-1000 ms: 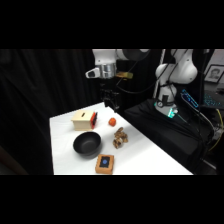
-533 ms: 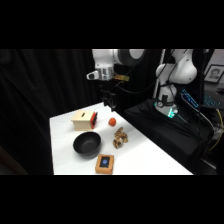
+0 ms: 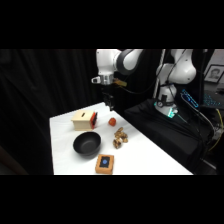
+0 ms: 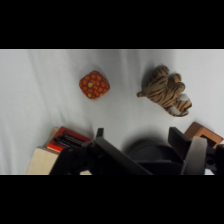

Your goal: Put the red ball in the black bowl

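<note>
The red ball [image 3: 112,121] lies on the white table, just right of the tan wooden box. In the wrist view the red ball [image 4: 94,84] shows orange dots and sits above my fingers. The black bowl [image 3: 87,143] rests nearer the table's front, left of the ball; in the wrist view the black bowl [image 4: 150,151] is mostly hidden behind the linkage. My gripper [image 3: 108,103] hangs above the table's far edge, slightly above and behind the ball. Seen from the wrist, the gripper [image 4: 141,140] is open and holds nothing.
A tan wooden box [image 3: 84,119] with a red patch stands behind the bowl. A striped tiger toy [image 3: 120,137] lies right of the bowl. A small tan block with a blue centre [image 3: 105,163] sits near the front edge. Black cloth surrounds the table.
The gripper has come down from high above the table's far edge toward the ball. The objects on the table have stayed in place.
</note>
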